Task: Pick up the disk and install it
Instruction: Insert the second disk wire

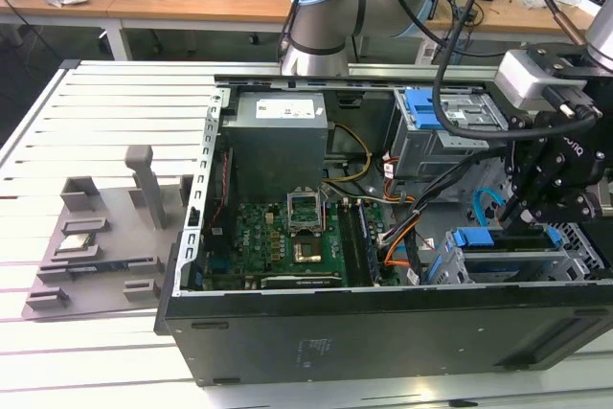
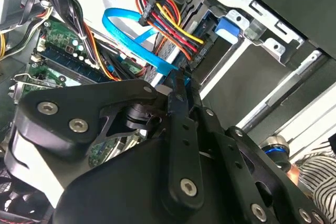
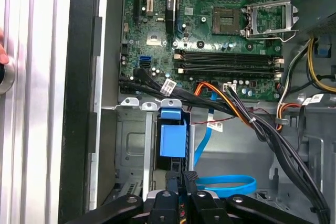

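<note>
The disk (image 1: 490, 254) lies in the lower drive bay at the exterior view's right end of the open computer case, its blue frame (image 1: 473, 238) facing up. In the first wrist view the disk's blue frame (image 3: 172, 139) sits in the metal bay slot. My gripper (image 1: 518, 221) hangs directly over it. Its black fingers (image 3: 190, 181) are pressed together, and their tips rest at the end of the blue frame. The second wrist view shows the same shut fingertips (image 2: 177, 85) beside a blue data cable (image 2: 131, 38).
The upper grey drive cage with its blue latch (image 1: 427, 107), bundled power cables (image 2: 170, 22), the motherboard (image 1: 287, 237) and the power supply (image 1: 280, 131) crowd the case. A grey fixture holding a small chip (image 1: 77, 242) stands at the exterior view's left. A person's hand (image 3: 2, 51) is nearby.
</note>
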Tool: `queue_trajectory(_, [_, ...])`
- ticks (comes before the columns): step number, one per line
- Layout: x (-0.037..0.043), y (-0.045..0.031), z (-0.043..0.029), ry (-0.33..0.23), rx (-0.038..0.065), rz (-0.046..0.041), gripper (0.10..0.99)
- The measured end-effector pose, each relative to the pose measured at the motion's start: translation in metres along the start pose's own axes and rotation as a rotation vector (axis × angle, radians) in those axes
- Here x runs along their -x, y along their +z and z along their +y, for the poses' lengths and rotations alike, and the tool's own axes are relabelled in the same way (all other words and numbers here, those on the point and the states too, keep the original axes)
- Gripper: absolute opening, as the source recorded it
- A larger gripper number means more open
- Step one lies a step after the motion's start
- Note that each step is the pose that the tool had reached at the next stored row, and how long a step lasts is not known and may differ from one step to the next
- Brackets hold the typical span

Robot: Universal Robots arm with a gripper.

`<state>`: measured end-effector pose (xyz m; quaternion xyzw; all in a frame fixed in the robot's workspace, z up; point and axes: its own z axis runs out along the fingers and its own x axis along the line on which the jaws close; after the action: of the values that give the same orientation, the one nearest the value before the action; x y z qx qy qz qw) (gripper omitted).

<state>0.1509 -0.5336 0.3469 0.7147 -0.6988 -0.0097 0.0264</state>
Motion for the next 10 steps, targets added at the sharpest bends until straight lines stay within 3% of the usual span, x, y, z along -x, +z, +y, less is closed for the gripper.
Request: queue_trajectory(10, [0.0006,0.0081,-0.0006,0.0,0.0,0.0009,0.161])
